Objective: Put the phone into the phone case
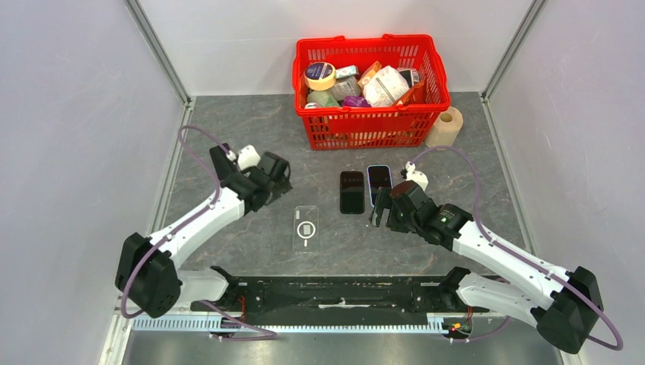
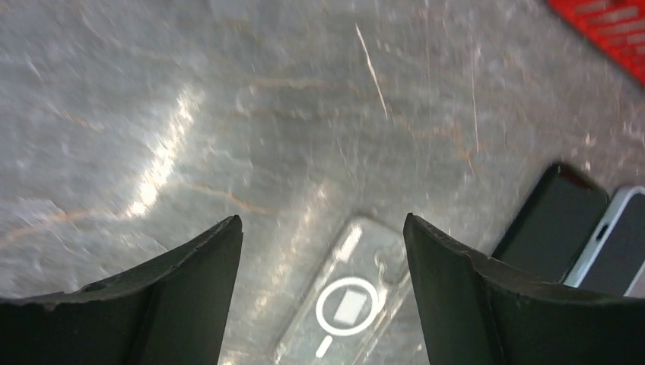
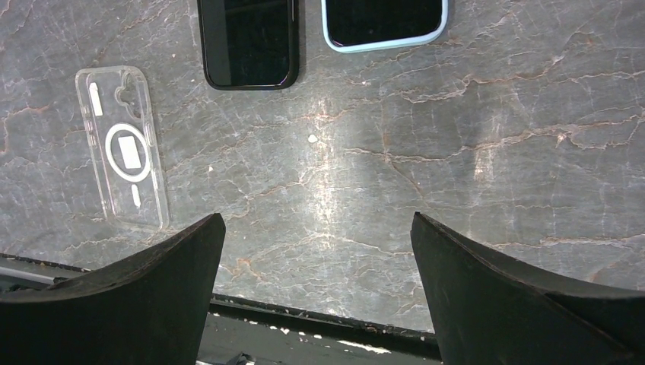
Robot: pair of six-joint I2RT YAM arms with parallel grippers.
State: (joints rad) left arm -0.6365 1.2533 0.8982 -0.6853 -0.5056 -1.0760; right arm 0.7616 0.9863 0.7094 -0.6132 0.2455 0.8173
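The table (image 1: 251, 129) was closed in by pale walls on the left, back and right, with metal rails along its side edges. Its widest bare stretches lay at the left rear and along the right side.

A red basket (image 1: 370, 129), crammed with groceries, stood against the back centre. A beige tape roll (image 1: 446, 127) sat just beside its right front corner.

The left gripper (image 1: 280, 181) hung with its jaws spread and nothing between them, to the left of and behind the clear phone case (image 1: 306, 228). The case lay flat in the open middle front. The right gripper (image 1: 378, 207) also gaped empty, over the near end of a blue-edged phone (image 1: 379, 182).

The black phone (image 1: 351, 192) lay screen up just beside that one, the two parallel, and apart from the case, which lay nearer the front and to the left.

The surface was grey with pale stone veins, and glare streaked across it.
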